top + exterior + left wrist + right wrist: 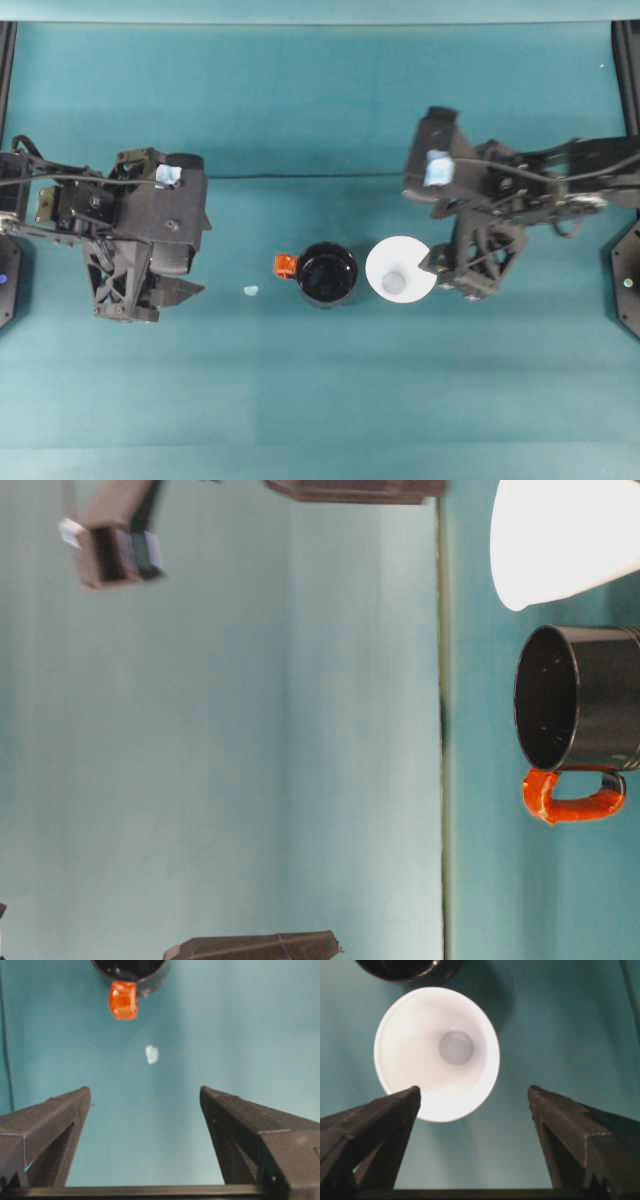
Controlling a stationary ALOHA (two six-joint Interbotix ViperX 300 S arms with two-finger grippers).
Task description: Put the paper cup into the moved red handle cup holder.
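paper cup (400, 268) white, conical | red handle cup holder (327, 273) glossy black | both grippers' fingers spread

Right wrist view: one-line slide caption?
Open right hand poised over the upright paper cup, black holder just beyond.

The desk (320, 400) is blue-green all over, with no pattern. The paper cup (400, 268) is bright white, and the round bottom inside it looks light grey. The red handle cup holder (327, 274) is shiny black, and its little handle is orange-red. A tiny pale scrap (250, 291) on the desk looks whitish-blue. The left gripper (180, 292) is black, and so is the right gripper (440, 262). Their jaws are dull black too. Each arm has a small light blue patch on top. The wall behind the desk, seen in the table-level view, is a paler blue-green.
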